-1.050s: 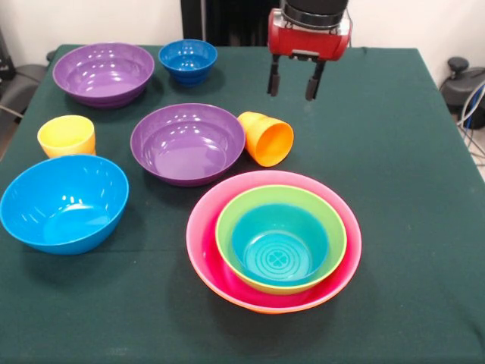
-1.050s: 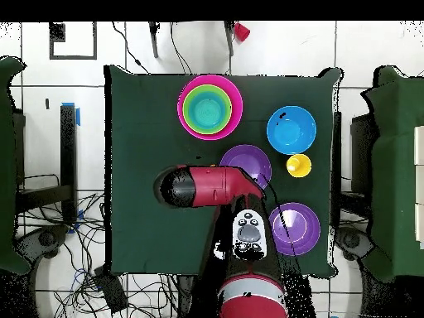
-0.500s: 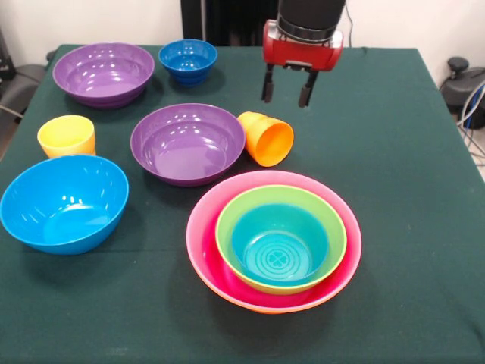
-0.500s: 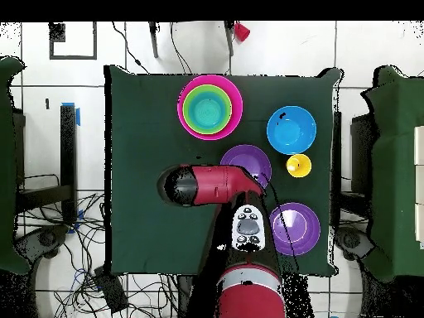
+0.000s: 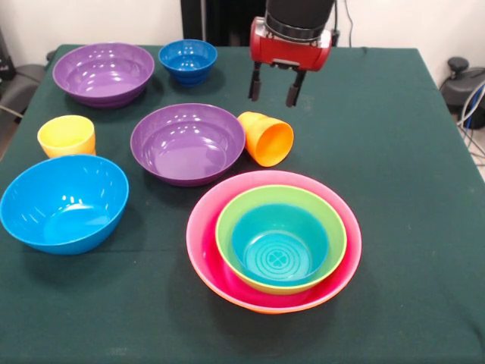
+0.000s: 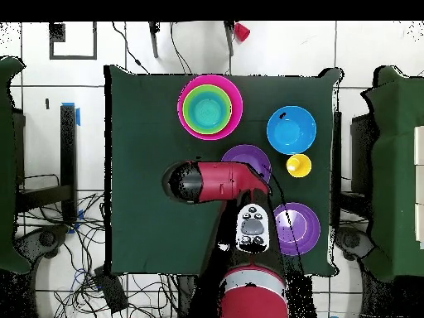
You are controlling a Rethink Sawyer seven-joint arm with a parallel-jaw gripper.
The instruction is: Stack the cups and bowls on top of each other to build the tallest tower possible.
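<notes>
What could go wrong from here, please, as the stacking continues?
The small glossy orange plastic cup lies on its side against the nearer purple plastic bowl; it could roll away if nudged. The open hand hangs just behind it, so a descent might clip that bowl's rim. The nested pink, green and teal tower is shallow; cups on top may tip.

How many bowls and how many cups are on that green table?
Bowls: 7, counting purple, purple, dark blue, light blue, and the nested teal, green, pink.
Cups: 2, yellow and orange.
Total: 9
</notes>
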